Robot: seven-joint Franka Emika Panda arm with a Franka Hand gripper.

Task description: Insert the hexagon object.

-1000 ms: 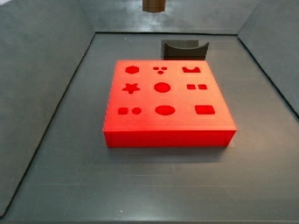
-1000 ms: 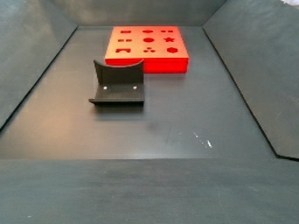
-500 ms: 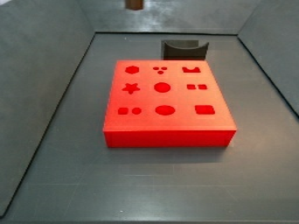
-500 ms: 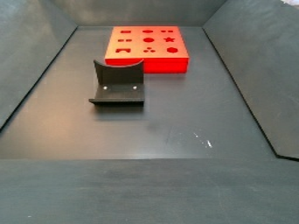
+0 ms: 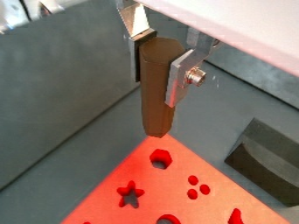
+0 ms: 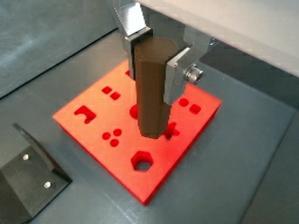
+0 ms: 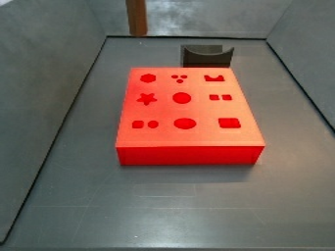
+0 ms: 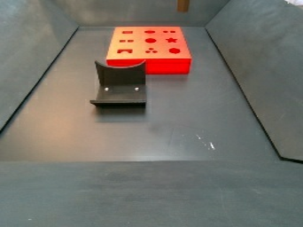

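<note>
Wrist views: the gripper [image 5: 160,63] is clamped on the rod [image 5: 156,87], which hangs upright, its free end pointing down.
Rod's place: high above the red block [image 6: 140,131], seemingly near the hexagon hole [image 5: 162,157]; only its tip shows in a side view [image 7: 135,17].
Fixture [image 8: 120,84]: on the floor, apart from the block.
Step in hand: lining up before descent, by my judgement.
Doing it well: centre the tip over the hexagon hole, match flats to the sides, keep it plumb, lower slowly.
Risk: a corner catching the rim.
</note>
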